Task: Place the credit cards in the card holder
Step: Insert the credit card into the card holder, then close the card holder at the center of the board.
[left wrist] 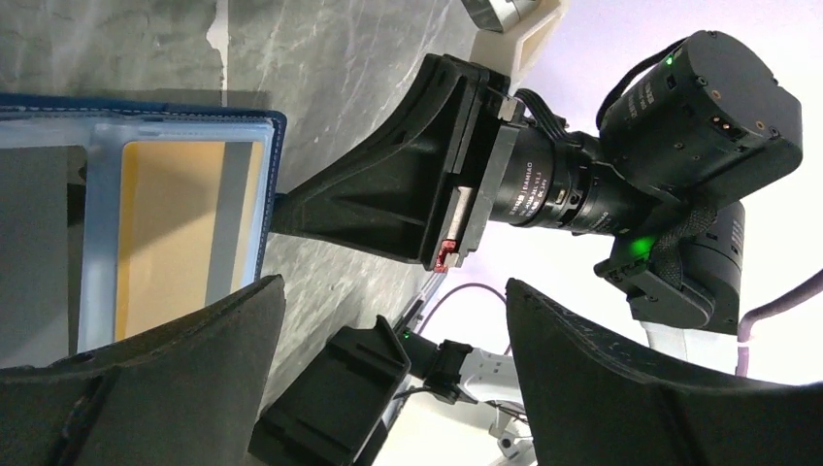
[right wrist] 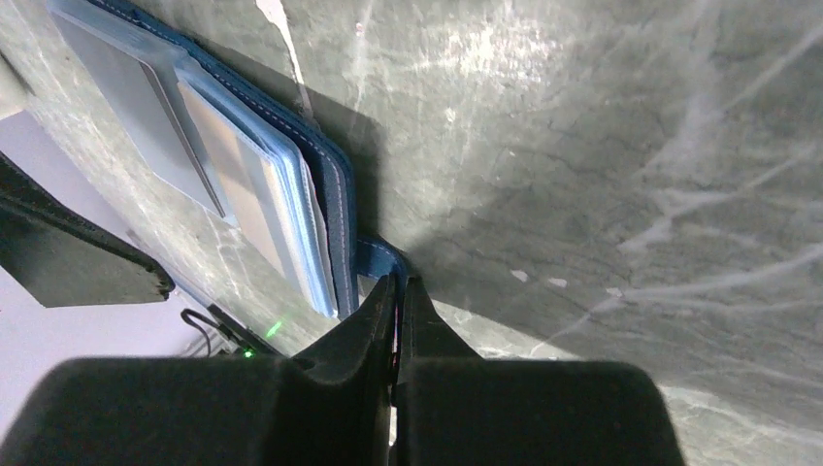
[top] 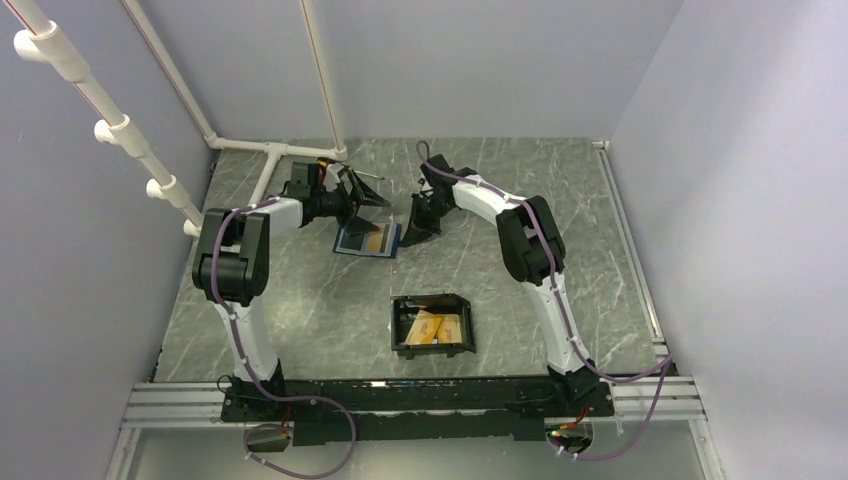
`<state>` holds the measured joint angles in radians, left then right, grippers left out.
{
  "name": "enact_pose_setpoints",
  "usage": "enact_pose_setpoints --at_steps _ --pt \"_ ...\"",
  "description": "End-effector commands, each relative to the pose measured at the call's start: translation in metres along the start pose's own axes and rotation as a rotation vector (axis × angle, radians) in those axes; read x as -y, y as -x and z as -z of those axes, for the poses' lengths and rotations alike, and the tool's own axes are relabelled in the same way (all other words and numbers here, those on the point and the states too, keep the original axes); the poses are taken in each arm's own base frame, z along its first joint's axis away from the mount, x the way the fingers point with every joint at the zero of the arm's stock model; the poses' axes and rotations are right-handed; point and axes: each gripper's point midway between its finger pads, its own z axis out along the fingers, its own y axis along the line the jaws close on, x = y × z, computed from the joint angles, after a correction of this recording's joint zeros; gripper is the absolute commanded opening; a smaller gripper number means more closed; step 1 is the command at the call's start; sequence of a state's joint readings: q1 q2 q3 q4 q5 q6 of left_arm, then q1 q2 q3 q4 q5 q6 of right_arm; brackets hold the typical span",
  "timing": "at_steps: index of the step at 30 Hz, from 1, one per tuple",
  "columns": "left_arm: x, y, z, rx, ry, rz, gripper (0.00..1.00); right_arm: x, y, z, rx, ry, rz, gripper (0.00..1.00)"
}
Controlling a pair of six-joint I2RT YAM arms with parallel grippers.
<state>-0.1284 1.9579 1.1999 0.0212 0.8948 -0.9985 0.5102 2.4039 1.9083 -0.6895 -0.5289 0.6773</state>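
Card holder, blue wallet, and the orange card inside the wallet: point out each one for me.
card holder [top: 432, 351], top external view, on its near wall.
blue wallet [top: 350, 241], top external view, on its left page.
orange card [left wrist: 184, 233], left wrist view, on the middle of its face.

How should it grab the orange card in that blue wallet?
Likely by one thin edge, the open left hand sliding in low along the wallet: the card lies flat under a clear sleeve, leaving nothing to pinch from above. The right hand grips the wallet's edge.
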Motion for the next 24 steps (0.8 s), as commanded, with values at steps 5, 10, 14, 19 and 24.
enact_pose_setpoints --at_steps 5,10,14,19,24 --pt "-0.016 0.029 0.053 0.090 0.292 -0.212 0.95 0.005 0.004 0.017 0.038 -0.046 0.032 0.00" --pt "-0.077 0.042 0.081 0.059 0.626 -0.350 0.98 0.001 0.009 0.021 0.044 -0.051 0.063 0.00" --pt "-0.099 0.055 0.080 0.066 0.700 -0.379 0.99 0.002 0.006 0.021 0.033 -0.049 0.065 0.00" --pt "-0.096 0.046 0.046 -0.015 0.589 -0.340 0.99 0.005 0.001 0.018 0.023 -0.054 0.065 0.00" --pt "-0.093 0.028 0.028 -0.045 0.562 -0.338 0.99 0.000 0.003 0.015 0.022 -0.040 0.063 0.00"
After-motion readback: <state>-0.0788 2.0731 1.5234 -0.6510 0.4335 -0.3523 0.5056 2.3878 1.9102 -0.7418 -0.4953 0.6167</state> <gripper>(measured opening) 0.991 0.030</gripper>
